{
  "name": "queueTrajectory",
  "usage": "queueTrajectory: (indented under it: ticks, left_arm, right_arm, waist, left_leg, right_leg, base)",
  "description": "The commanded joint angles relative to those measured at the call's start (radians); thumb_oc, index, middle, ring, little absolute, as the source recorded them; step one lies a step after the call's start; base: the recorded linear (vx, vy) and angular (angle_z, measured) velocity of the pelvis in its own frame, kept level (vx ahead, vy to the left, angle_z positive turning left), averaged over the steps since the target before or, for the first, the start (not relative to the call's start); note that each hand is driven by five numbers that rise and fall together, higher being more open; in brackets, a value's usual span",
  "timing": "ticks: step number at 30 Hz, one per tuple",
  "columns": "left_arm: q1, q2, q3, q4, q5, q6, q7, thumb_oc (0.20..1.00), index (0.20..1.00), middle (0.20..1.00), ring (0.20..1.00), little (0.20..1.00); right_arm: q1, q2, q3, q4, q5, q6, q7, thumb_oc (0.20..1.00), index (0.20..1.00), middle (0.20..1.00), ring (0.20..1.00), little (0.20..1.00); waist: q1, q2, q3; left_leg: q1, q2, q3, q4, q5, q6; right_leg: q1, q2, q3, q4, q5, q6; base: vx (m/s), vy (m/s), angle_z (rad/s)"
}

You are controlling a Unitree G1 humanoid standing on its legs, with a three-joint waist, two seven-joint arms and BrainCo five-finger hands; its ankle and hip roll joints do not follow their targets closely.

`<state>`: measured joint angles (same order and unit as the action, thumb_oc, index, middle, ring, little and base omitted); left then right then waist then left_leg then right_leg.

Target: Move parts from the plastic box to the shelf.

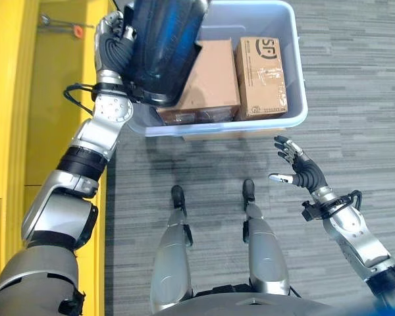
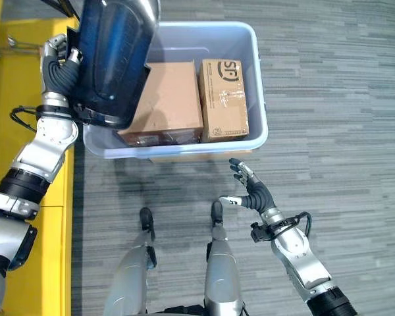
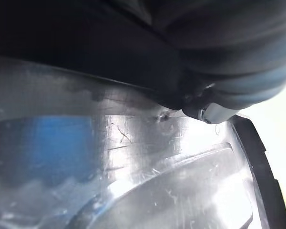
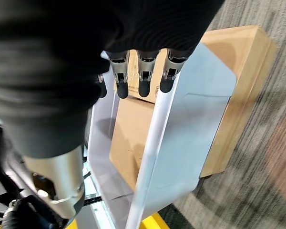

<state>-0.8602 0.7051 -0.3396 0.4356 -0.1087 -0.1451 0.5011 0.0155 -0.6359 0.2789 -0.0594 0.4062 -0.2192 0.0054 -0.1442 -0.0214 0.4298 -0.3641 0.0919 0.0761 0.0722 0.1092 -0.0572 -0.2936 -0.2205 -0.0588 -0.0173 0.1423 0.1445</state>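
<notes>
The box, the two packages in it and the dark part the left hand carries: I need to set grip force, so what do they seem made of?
Plastic box: pale, smooth, slightly translucent plastic. Packages: matte brown cardboard, one taped. Dark part at the left hand: glossy, probably hard plastic or coated metal; it shows reflections and fine scratches.

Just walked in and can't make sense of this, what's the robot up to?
The robot's left hand holds a large dark blue glossy part up over the left end of the plastic box, beside the yellow shelf. Two cardboard boxes remain in the box. The right hand hangs open over the floor in front of it, holding nothing.
</notes>
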Motion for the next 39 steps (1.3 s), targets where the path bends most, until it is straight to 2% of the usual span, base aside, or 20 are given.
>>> queueTrajectory:
  ticks: [1,6,8,16,21,26,30,32,34,37,38,39]
  left_arm:
    - [0.077,-0.042,0.103,-0.085,-0.060,-0.128,-0.035,0.200,0.200,0.200,0.200,0.200]
    - [0.204,-0.085,0.137,-0.194,-0.119,-0.160,-0.085,0.200,0.200,0.200,0.200,0.200]
    - [0.359,-0.149,0.179,-0.268,-0.279,-0.195,-0.171,0.200,0.200,0.200,0.200,0.200]
    - [0.642,-0.203,0.266,-0.396,-0.329,-0.179,-0.272,0.200,0.200,0.200,0.200,0.200]
    - [0.831,-0.240,0.298,-0.439,-0.345,-0.152,-0.367,0.200,0.200,0.200,0.200,0.200]
    - [0.941,-0.273,0.307,-0.454,-0.362,-0.137,-0.412,0.200,0.200,0.200,0.200,0.200]
    - [1.029,-0.296,0.329,-0.482,-0.367,-0.122,-0.442,0.200,0.200,0.200,0.200,0.200]
    - [1.099,-0.321,0.362,-0.505,-0.390,-0.120,-0.459,0.200,0.200,0.200,0.200,0.200]
    - [1.125,-0.328,0.371,-0.522,-0.392,-0.119,-0.465,0.200,0.200,0.200,0.200,0.200]
    - [1.161,-0.338,0.378,-0.537,-0.412,-0.113,-0.482,0.200,0.200,0.200,0.200,0.200]
    - [1.161,-0.339,0.378,-0.538,-0.412,-0.112,-0.482,0.200,0.200,0.200,0.200,0.200]
    - [1.193,-0.341,0.389,-0.560,-0.445,-0.109,-0.500,0.200,0.200,0.200,0.200,0.200]
  right_arm:
    - [0.063,0.017,-0.042,-0.015,-0.034,-0.013,0.011,1.000,1.000,1.000,1.000,1.000]
    - [0.077,0.032,-0.061,-0.009,-0.050,-0.004,0.011,1.000,1.000,1.000,1.000,1.000]
    - [0.089,0.051,-0.085,-0.003,-0.062,0.004,0.010,1.000,1.000,1.000,1.000,1.000]
    - [0.121,0.082,-0.120,0.011,-0.095,0.017,0.020,1.000,1.000,1.000,1.000,1.000]
    - [0.150,0.091,-0.137,0.019,-0.099,0.025,0.044,1.000,1.000,1.000,1.000,1.000]
    - [0.177,0.091,-0.153,0.010,-0.095,0.025,0.058,1.000,1.000,1.000,1.000,1.000]
    - [0.176,0.081,-0.157,0.017,-0.088,0.023,0.068,1.000,1.000,1.000,1.000,1.000]
    - [0.165,0.070,-0.152,0.011,-0.078,0.016,0.078,1.000,1.000,1.000,1.000,1.000]
    - [0.164,0.064,-0.153,0.012,-0.075,0.013,0.083,1.000,1.000,1.000,1.000,1.000]
    - [0.150,0.046,-0.147,0.013,-0.073,0.009,0.092,1.000,1.000,1.000,1.000,1.000]
    - [0.150,0.046,-0.147,0.014,-0.072,0.009,0.092,1.000,1.000,1.000,1.000,1.000]
    - [0.159,0.027,-0.159,0.003,-0.071,0.003,0.094,1.000,1.000,1.000,1.000,1.000]
  waist:
    - [0.011,-0.016,-0.124]
    - [0.018,0.001,-0.153]
    - [0.024,0.013,-0.188]
    - [0.039,0.029,-0.256]
    - [0.051,0.046,-0.310]
    - [0.057,0.060,-0.332]
    - [0.068,0.076,-0.338]
    - [0.088,0.084,-0.332]
    - [0.093,0.087,-0.331]
    - [0.114,0.100,-0.310]
    - [0.113,0.100,-0.310]
    - [0.125,0.109,-0.279]
  left_leg:
    - [0.003,0.037,-0.015,0.103,-0.091,-0.029]
    - [0.058,0.039,-0.014,0.075,-0.089,-0.030]
    - [0.109,0.044,-0.010,0.051,-0.084,-0.032]
    - [0.211,0.059,-0.001,0.000,-0.076,-0.036]
    - [0.288,0.085,-0.005,-0.046,-0.056,-0.043]
    - [0.327,0.108,-0.014,-0.063,-0.042,-0.046]
    - [0.355,0.152,-0.036,-0.076,-0.002,-0.054]
    - [0.354,0.179,-0.066,-0.072,0.028,-0.051]
    - [0.353,0.191,-0.072,-0.077,0.042,-0.053]
    - [0.329,0.227,-0.114,-0.099,0.121,-0.075]
    - [0.329,0.227,-0.115,-0.099,0.121,-0.075]
    - [0.295,0.241,-0.144,-0.129,0.184,-0.088]
  right_leg:
    - [0.020,-0.096,0.019,0.133,-0.087,0.041]
    - [0.062,-0.095,0.010,0.123,-0.092,0.041]
    - [0.103,-0.093,0.002,0.111,-0.093,0.043]
    - [0.183,-0.080,-0.013,0.123,-0.134,0.041]
    - [0.250,-0.048,-0.024,0.138,-0.186,0.032]
    - [0.275,-0.017,-0.025,0.174,-0.228,0.012]
    - [0.276,0.037,-0.026,0.253,-0.292,-0.025]
    - [0.263,0.081,-0.022,0.295,-0.328,-0.055]
    - [0.260,0.096,-0.026,0.308,-0.339,-0.062]
    - [0.244,0.142,-0.062,0.352,-0.372,-0.090]
    - [0.244,0.142,-0.063,0.352,-0.372,-0.090]
    - [0.226,0.164,-0.088,0.373,-0.388,-0.108]
  base:
    - [0.05,-0.026,0.00]
    - [0.04,-0.027,-0.02]
    - [0.07,-0.061,-0.04]
    - [0.05,-0.062,-0.02]
    - [0.04,-0.096,0.05]
    - [0.01,-0.112,0.07]
    - [-0.05,-0.149,0.07]
    - [-0.11,-0.190,0.02]
    - [-0.07,-0.161,-0.03]
    - [-0.10,-0.181,0.07]
    - [-0.21,-0.189,0.31]
    - [-0.21,-0.173,0.48]
